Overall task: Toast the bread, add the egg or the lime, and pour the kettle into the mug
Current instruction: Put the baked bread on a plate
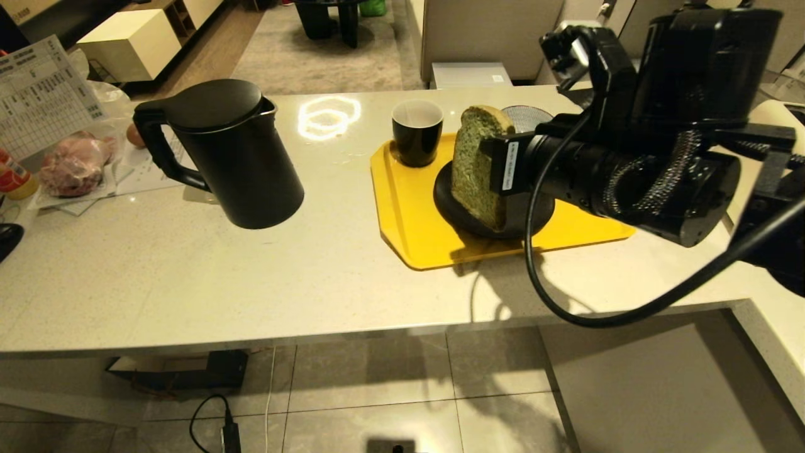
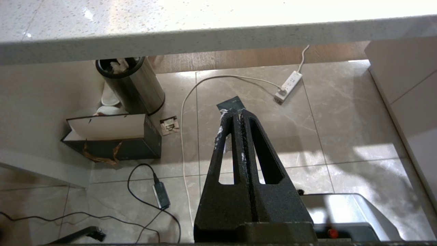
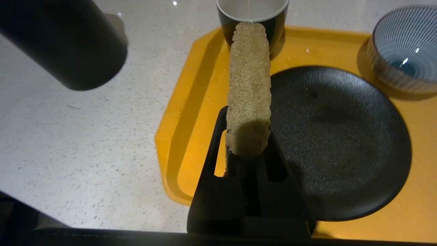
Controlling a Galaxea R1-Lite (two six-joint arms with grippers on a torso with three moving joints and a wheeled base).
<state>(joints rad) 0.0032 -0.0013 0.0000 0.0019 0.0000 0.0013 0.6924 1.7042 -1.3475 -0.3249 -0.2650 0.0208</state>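
While held on edge at frame centre-right, the bread point(image 1: 479, 165) sits clamped in the right gripper point(image 3: 248, 150) fingers above the black plate point(image 3: 341, 143). Step judged: plating toast; next: lower, release. Left gripper point(image 2: 235, 114) pinched together, empty.

Kettle point(image 1: 236, 154) left of tray point(image 1: 409, 214) w/ mug point(image 1: 417, 132), plate point(image 1: 459, 211).
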